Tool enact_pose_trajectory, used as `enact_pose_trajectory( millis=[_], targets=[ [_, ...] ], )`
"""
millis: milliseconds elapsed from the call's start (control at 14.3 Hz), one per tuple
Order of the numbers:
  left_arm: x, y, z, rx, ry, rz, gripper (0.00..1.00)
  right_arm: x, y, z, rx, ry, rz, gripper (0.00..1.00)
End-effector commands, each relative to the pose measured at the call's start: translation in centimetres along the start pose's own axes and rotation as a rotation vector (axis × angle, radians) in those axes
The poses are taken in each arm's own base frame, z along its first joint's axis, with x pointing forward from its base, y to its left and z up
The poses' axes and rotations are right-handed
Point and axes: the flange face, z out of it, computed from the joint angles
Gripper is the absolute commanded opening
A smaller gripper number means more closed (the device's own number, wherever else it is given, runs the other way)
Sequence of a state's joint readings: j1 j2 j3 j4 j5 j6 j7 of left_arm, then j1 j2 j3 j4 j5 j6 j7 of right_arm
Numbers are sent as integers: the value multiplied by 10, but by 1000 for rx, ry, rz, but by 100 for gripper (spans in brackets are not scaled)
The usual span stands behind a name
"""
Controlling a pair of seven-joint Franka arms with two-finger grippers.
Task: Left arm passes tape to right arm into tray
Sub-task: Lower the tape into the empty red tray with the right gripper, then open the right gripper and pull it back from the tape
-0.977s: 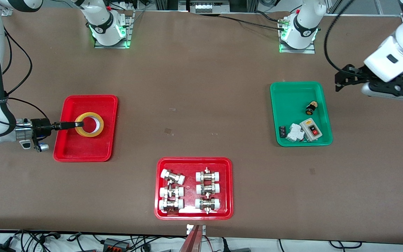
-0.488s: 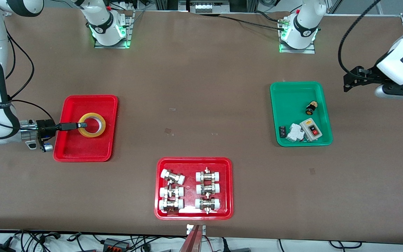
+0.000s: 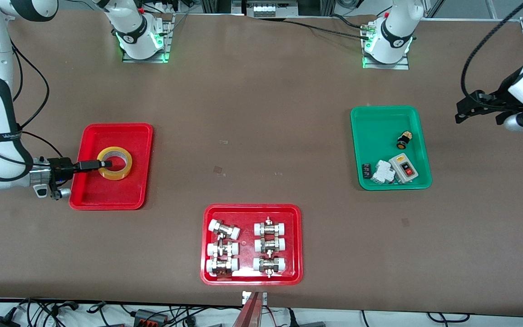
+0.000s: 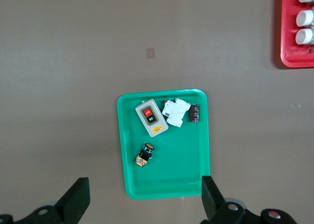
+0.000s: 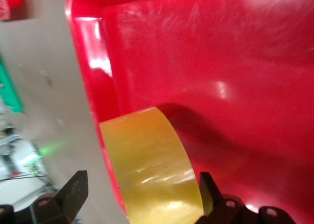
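Observation:
The yellow tape [image 3: 115, 162] rests in the plain red tray [image 3: 107, 195] toward the right arm's end of the table. My right gripper [image 3: 102, 163] reaches in at a slant over the tray's rim. It is open, with one finger over the roll's edge. In the right wrist view the tape's yellow band [image 5: 152, 170] fills most of the space inside my right gripper [image 5: 140, 197], with a gap at one finger, over the red tray [image 5: 221, 62]. My left gripper [image 3: 466, 109] is open and empty, raised over bare table past the green tray; it shows in the left wrist view [image 4: 143, 197].
A green tray [image 3: 382, 127] with a switch box and small electrical parts lies toward the left arm's end; it also shows in the left wrist view [image 4: 167, 182]. A red tray of pipe fittings [image 3: 252, 210] sits near the front edge.
The left arm has drawn back toward its end of the table, away from the green tray. The right arm shifted slightly at the tray, and the tape moved a little within it.

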State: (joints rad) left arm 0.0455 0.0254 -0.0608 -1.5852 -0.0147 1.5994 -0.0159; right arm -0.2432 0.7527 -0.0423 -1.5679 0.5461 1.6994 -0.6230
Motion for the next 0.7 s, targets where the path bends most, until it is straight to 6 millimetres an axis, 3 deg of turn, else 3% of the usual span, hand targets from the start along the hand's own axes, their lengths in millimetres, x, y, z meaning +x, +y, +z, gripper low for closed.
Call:
enact_pose_trajectory(
  millis=[0,140,279,419,628],
  targets=[
    [5,-10,-1,-21,27,-17,100,9,-36,-20,-194,-4,-104,100],
    [5,-11,0,-21,24,-20,100,9,-52,-34,-312,-22,-138,100],
    [5,-12,-1,-20,25,-22,100,1,-73,-67,-379,5,-135,100],
    [7,-13,0,-17,24,-22,100,-11,-111,-106,-494,49,-52,100],
    [8,-13,2,-17,21,-22,100,-13,-164,-139,-529,117,166,100]
  ],
)
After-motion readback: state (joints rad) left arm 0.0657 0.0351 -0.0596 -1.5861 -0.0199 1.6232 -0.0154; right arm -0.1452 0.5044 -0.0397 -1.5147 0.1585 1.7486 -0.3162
